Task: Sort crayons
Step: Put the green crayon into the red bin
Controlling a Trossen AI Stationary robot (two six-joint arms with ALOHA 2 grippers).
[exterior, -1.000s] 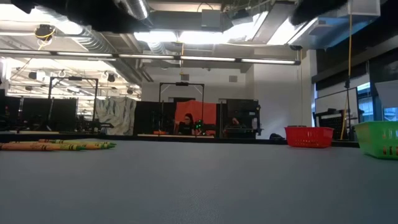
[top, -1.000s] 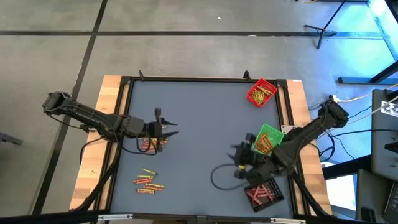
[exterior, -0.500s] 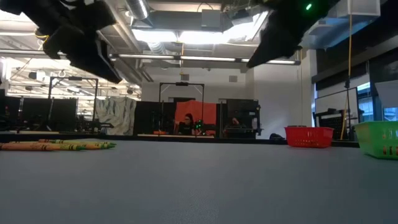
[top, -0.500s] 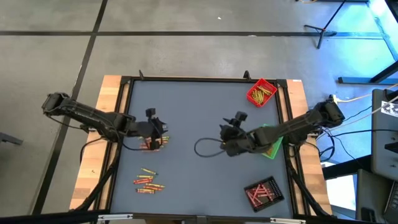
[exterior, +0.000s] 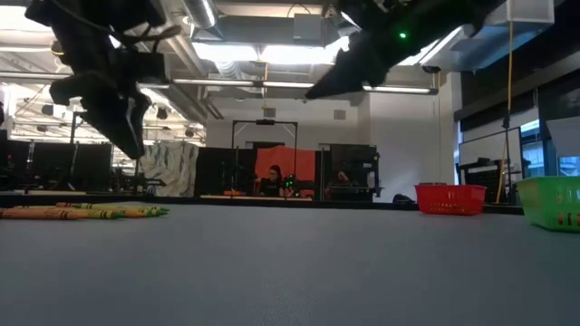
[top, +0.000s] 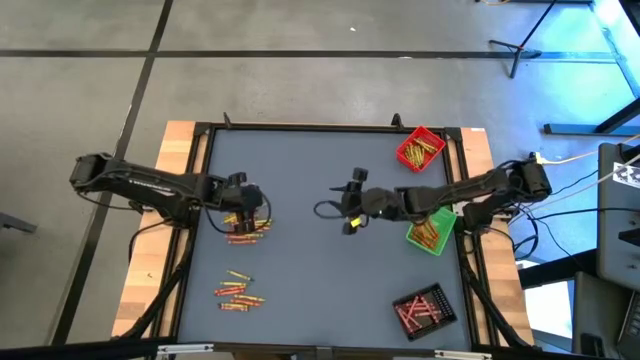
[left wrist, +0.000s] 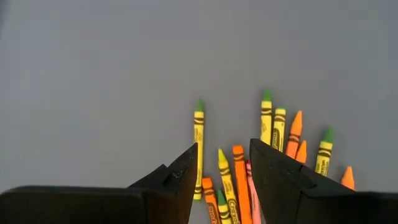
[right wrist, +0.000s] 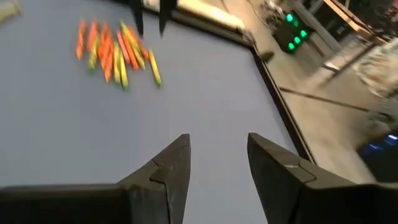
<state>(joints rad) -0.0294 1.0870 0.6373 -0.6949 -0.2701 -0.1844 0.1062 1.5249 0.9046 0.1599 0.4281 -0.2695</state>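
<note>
The crayons lie in a loose bunch on the table's left half, abt 9 o'clock from center, directly under the left gripper. Its jaws stand apart, nothing held. Seen from the wrist, long axes run along the fingers, tips pointing away. The right gripper, mid-table at abt 3 o'clock of them, is farther off, jaws apart, empty.

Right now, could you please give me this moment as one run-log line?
left claw: open, above crayon cluster | right claw: open, empty, mid-table | green tray, red tray: hold crayons
</note>
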